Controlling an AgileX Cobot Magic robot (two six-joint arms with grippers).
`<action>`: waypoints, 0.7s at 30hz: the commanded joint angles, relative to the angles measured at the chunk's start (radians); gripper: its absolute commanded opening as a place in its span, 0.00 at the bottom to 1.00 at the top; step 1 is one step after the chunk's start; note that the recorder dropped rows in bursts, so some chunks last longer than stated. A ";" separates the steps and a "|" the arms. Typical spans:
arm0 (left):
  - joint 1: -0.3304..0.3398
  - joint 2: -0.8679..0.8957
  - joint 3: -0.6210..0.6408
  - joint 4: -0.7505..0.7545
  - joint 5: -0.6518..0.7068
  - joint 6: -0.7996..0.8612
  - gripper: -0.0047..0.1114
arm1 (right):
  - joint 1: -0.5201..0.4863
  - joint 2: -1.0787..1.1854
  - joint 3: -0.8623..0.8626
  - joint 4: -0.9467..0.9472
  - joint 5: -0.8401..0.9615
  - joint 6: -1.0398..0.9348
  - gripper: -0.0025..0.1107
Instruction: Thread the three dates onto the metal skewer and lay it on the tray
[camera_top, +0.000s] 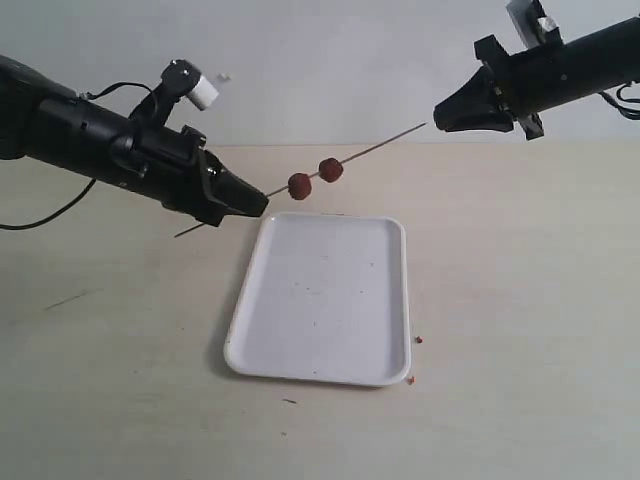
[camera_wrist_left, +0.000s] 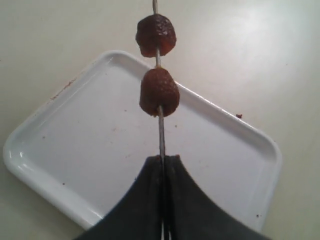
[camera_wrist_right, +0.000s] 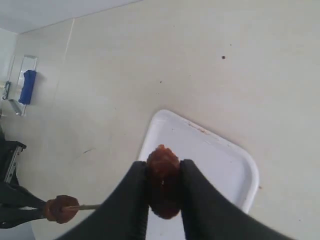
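Note:
My left gripper (camera_top: 258, 203) is shut on the thin metal skewer (camera_top: 380, 146), which slants up to the right above the far edge of the white tray (camera_top: 330, 360). Two dates (camera_top: 299, 186) (camera_top: 331, 170) are threaded on it, seen close in the left wrist view as a near date (camera_wrist_left: 159, 92) and a far date (camera_wrist_left: 156, 35) beyond the gripper (camera_wrist_left: 162, 158). My right gripper (camera_top: 440, 117) hovers just past the skewer's tip. It is shut on the third date (camera_wrist_right: 163, 181), held between its fingers (camera_wrist_right: 132, 200). The skewer tip and one threaded date (camera_wrist_right: 59, 208) show beside it.
Small reddish crumbs (camera_top: 419, 340) lie on the beige table by the tray's right and front edge. The tray (camera_wrist_left: 60, 145) holds only a few specks. A blue object (camera_wrist_right: 28, 86) stands far off at the table's end.

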 joint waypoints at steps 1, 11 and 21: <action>0.001 -0.010 0.003 -0.038 0.001 0.122 0.04 | -0.003 0.001 -0.004 0.030 0.003 -0.005 0.20; 0.001 -0.003 0.003 -0.130 -0.093 0.418 0.04 | -0.003 -0.001 -0.004 0.046 0.003 0.006 0.20; 0.055 0.061 -0.020 -0.178 -0.123 0.525 0.04 | -0.003 -0.020 -0.004 0.068 0.003 0.006 0.20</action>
